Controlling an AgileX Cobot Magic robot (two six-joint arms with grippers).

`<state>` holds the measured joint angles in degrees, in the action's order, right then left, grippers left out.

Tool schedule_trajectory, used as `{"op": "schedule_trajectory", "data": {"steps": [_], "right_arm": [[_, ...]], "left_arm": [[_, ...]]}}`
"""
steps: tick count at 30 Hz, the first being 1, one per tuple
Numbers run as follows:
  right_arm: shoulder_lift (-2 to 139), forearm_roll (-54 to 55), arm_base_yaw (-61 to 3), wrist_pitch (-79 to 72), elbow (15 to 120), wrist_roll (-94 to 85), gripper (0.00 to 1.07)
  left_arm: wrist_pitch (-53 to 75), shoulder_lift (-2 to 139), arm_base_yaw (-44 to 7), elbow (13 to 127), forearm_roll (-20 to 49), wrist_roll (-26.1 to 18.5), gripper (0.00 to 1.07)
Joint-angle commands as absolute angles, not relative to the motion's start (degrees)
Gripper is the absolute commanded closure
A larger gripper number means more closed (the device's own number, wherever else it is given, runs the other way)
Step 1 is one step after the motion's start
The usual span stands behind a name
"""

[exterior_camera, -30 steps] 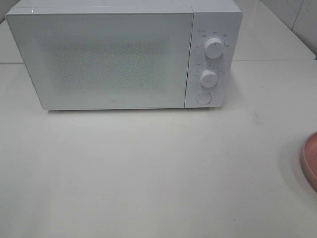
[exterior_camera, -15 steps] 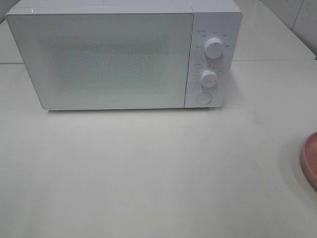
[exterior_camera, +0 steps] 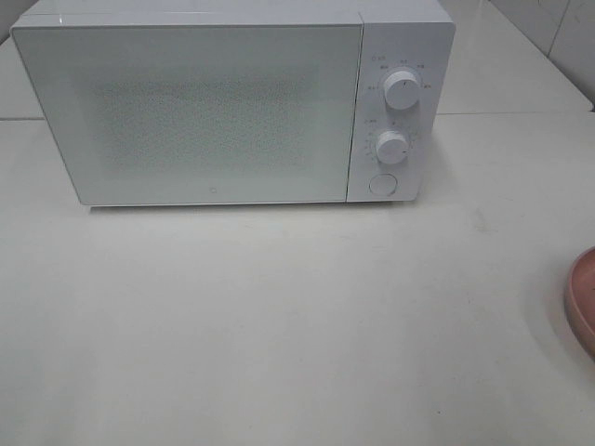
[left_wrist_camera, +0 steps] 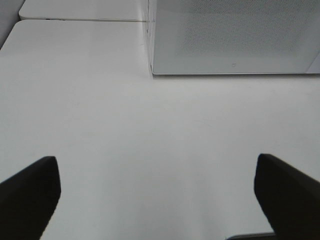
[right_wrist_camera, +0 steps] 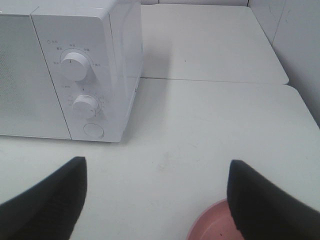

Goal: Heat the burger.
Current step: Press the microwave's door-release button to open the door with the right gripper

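Exterior high view gives me the white box-shaped microwave oven point(exterior_camera: 232, 102) at the back of the pale smooth table point(exterior_camera: 279, 316). Its speckled glass door point(exterior_camera: 204, 111) is flush shut, and only a sliver of the round pink plate point(exterior_camera: 581, 302) shows at the right edge.

The burger shows in no view. It may sit on the hidden part of that plate, but I cannot tell.

The left gripper point(left_wrist_camera: 155, 167) has its dark fingers spread wide over bare table with nothing between them. The right gripper point(right_wrist_camera: 156, 167) is likewise spread and empty, and the plate's rim is below it.

My worries from here:
- **Blind reach:** going for a burger I cannot see could clip the plate's rim and skate it off the table edge.
- **Crowded controls:** the round door button point(exterior_camera: 382, 184) sits just beneath the lower white dial point(exterior_camera: 391, 147). A wide fingertip pressing it could nudge that dial.
- **Sliding oven:** a hard push might shove the whole oven backwards on this slick surface.
- **Swinging door:** the door could swing into the left arm if it is parked in front.
- **Soft load:** I judge a stacked burger will be soft, so a firm pinch could squash it or shed layers.
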<state>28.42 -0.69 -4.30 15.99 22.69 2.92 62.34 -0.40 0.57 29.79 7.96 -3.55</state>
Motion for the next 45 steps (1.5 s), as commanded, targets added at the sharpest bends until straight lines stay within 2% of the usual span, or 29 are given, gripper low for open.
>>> {"op": "schedule_trajectory", "data": {"steps": [1, 16, 25, 29, 35, 36, 37, 39, 42, 44, 45], "right_arm": [[34.03, -0.74, -4.30, 8.42, 21.72, 2.69, 0.32], [56.67, -1.15, -4.30, -17.42, 21.49, 3.32, 0.32], [68.58, -0.92, -4.30, -27.96, 21.26, 3.61, 0.32], [74.89, 0.74, -4.30, -41.20, 18.62, 0.57, 0.32], [80.67, 12.49, -10.77, -47.78, 17.93, -9.45, 0.32], [82.51, 17.07, -14.38, -50.94, 17.93, -12.83, 0.32], [82.51, 17.07, -14.38, -50.94, 17.93, -12.83, 0.32], [84.91, 23.15, -18.74, -55.63, 17.93, -14.78, 0.32], [85.66, 24.87, -20.17, -57.12, 17.93, -15.41, 0.32], [88.35, 31.51, -25.73, -62.22, 17.99, -16.79, 0.32], [88.35, 31.51, -25.73, -62.22, 17.99, -16.79, 0.32]], "left_arm": [[61.48, -1.60, 0.23, 29.68, 7.73, -3.15, 0.09], [61.48, -1.60, 0.23, 29.68, 7.73, -3.15, 0.09], [61.48, -1.60, 0.23, 29.68, 7.73, -3.15, 0.09], [61.48, -1.60, 0.23, 29.68, 7.73, -3.15, 0.09], [61.48, -1.60, 0.23, 29.68, 7.73, -3.15, 0.09], [61.48, -1.60, 0.23, 29.68, 7.73, -3.15, 0.09], [61.48, -1.60, 0.23, 29.68, 7.73, -3.15, 0.09], [61.48, -1.60, 0.23, 29.68, 7.79, -3.15, 0.09], [61.48, -1.60, 0.23, 29.68, 7.79, -3.15, 0.09], [61.48, -1.60, 0.23, 29.68, 7.79, -3.15, 0.09], [61.48, -1.60, 0.23, 29.68, 7.79, -3.15, 0.09]]}}
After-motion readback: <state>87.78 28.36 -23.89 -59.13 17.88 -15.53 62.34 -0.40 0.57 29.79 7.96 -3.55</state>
